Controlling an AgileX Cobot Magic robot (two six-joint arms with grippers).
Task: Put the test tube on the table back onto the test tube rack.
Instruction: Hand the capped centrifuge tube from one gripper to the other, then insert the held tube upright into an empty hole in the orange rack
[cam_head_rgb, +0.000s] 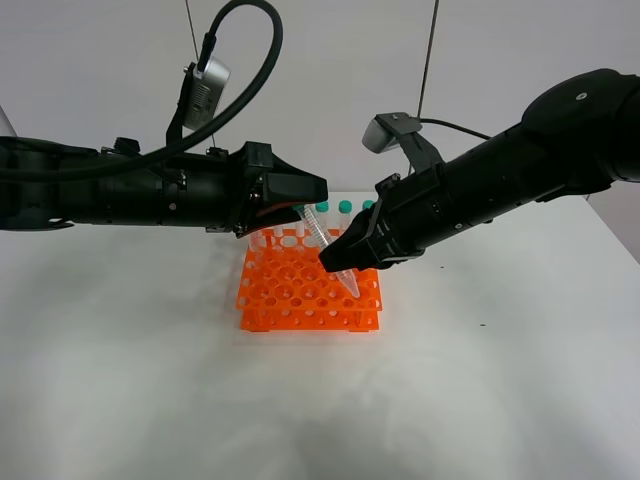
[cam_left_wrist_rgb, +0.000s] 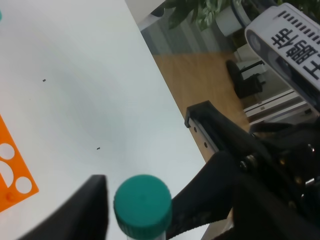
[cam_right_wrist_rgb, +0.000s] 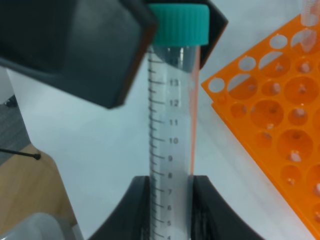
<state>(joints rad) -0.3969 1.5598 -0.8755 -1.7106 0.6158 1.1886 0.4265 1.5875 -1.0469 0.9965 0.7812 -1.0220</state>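
Leaning tip-down (cap uppermost), the test tube slants diagonally.

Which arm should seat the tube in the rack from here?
Probably left. The left gripper flanks the cap, leaving the tube free to drop into a rack hole. The right gripper clamps the tube low, near its tip, so it would likely meet the rack first.
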